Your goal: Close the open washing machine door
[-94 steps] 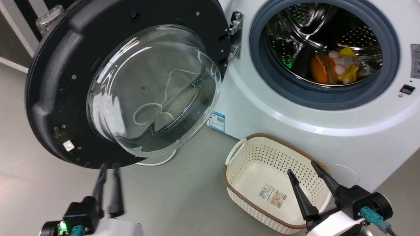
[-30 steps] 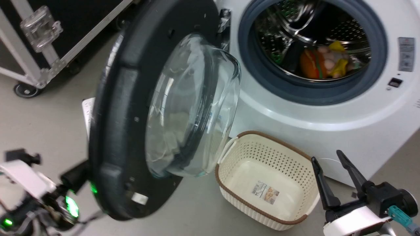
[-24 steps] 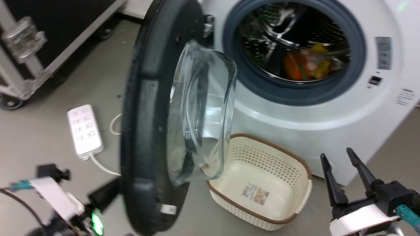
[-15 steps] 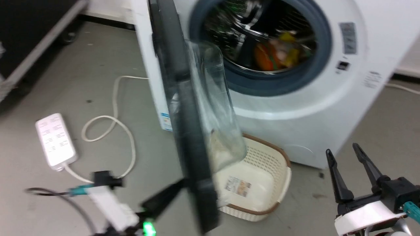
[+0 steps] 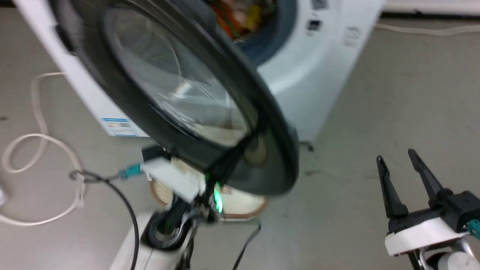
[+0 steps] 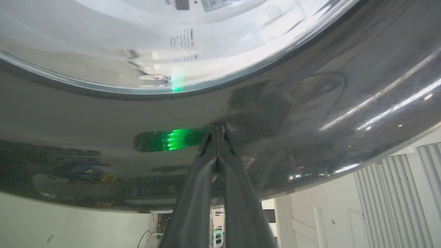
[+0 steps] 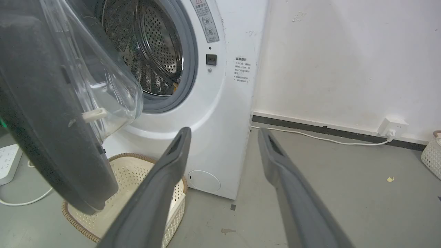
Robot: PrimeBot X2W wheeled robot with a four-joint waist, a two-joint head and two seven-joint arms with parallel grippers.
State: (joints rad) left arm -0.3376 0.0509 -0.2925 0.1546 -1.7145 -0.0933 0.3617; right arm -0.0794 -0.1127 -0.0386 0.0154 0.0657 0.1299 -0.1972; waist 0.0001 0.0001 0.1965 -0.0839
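A grey floor (image 7: 344, 193) meets a scuffed white wall (image 7: 344, 51) along a dark skirting strip (image 7: 310, 124). A white cable (image 7: 327, 140) runs beside the strip to a white socket (image 7: 391, 126) low on the wall.

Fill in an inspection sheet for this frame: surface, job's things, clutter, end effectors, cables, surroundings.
Surface: grey floor, a few small marks.
Job's things: washing machine door partly swung, not latched; washing machine drum open, colourful items inside, blurred.
Clutter: cream basket on the floor under the door's lower edge; power strip.
End effectors: left end effector shut, tips against the door's dark outer rim; right end effector open, holding nothing, apart from the machine.
Cables: white cord looped on the floor; white cable along the wall.
Surroundings: white wall, wall socket.
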